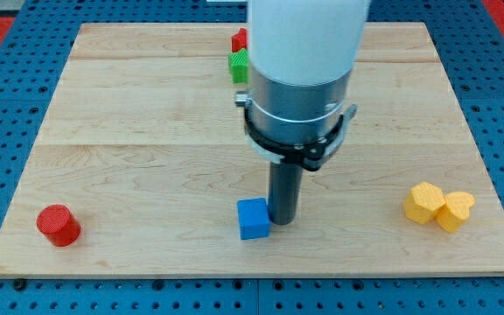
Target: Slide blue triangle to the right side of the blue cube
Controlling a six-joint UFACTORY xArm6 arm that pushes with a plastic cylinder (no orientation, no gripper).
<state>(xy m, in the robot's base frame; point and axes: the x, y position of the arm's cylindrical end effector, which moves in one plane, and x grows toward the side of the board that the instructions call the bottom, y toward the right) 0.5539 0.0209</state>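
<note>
Rod end: my tip is resting on the wooden board in the lower middle of the view, directly below the white and metal arm body.
Pincer state: the arm is carrying no pincer; it is ending in a plain dark rod, so nothing is opening, closing or gripping, and nothing is being held.
Contact: my tip is standing just beside the right edge of the blue cube; it appears to be touching that edge, though the angle is not letting me confirm a true contact.
Blue cube: it is sitting near the board's bottom edge, slightly to the view's left of centre, flat on the wood.
Blue triangle: it is not showing anywhere in the view; I cannot tell where it is lying, and the arm body is covering a good part of the board's upper middle.
Red cylinder: it is standing upright near the bottom left corner of the board, well apart from the cube.
Yellow blocks: a yellow block and a yellow heart-shaped block are lying side by side and touching, near the right edge.
Upper blocks: a green block and a red block are sitting at the view's top, the red one above the green one, both partly hidden by the arm, so their shapes are unclear.
</note>
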